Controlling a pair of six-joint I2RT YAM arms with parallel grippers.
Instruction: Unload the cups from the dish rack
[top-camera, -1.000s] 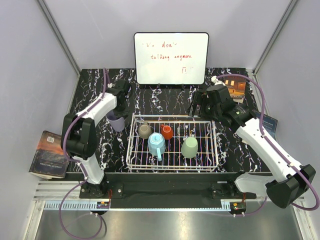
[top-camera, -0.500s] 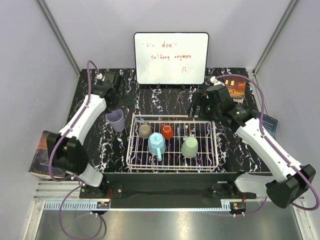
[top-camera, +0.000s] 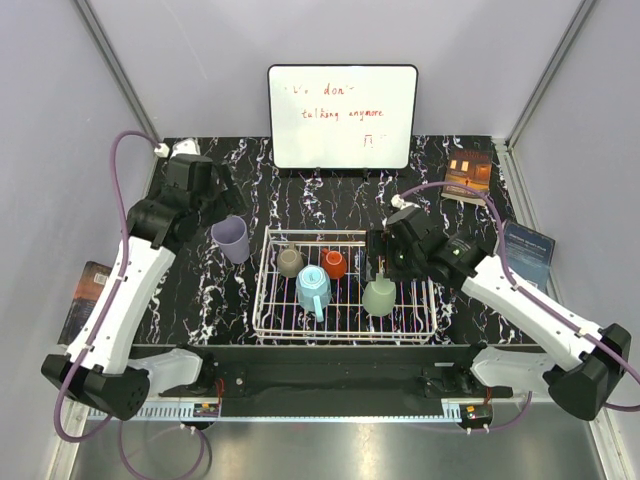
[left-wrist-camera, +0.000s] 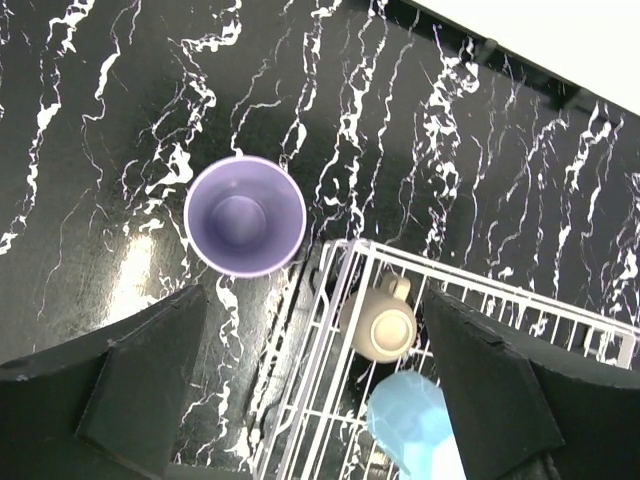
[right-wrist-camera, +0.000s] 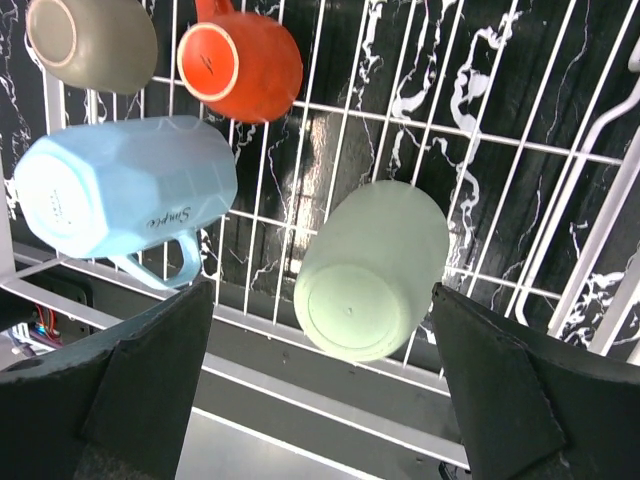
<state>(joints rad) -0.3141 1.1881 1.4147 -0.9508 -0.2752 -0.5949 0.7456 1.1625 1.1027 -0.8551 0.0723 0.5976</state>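
The lavender tumbler (top-camera: 230, 240) (left-wrist-camera: 244, 216) stands upright on the black marble table, just left of the white wire dish rack (top-camera: 262, 300) (left-wrist-camera: 330, 330). Four cups lie in the rack: grey-brown (top-camera: 290, 262) (left-wrist-camera: 384, 325), red-orange (top-camera: 334, 264) (right-wrist-camera: 240, 65), the light blue mug (top-camera: 313, 289) (right-wrist-camera: 125, 185) and the sage-green tumbler (top-camera: 379, 296) (right-wrist-camera: 375, 270). My left gripper (top-camera: 205, 195) (left-wrist-camera: 312, 300) hangs open and empty, high above the lavender tumbler. My right gripper (top-camera: 378, 262) (right-wrist-camera: 322, 295) is open, its fingers above the sage-green tumbler, not closed on it.
A whiteboard (top-camera: 342, 115) with red writing leans at the back. A book (top-camera: 85, 300) lies off the table's left edge. Two more books (top-camera: 470, 172) (top-camera: 527, 243) lie at the right. The rack's raised rim (right-wrist-camera: 600, 200) is close to my right fingers.
My left gripper opened, let go of the lavender tumbler and drew up and back to the left. My right arm came forward from behind the rack to over the sage-green tumbler.
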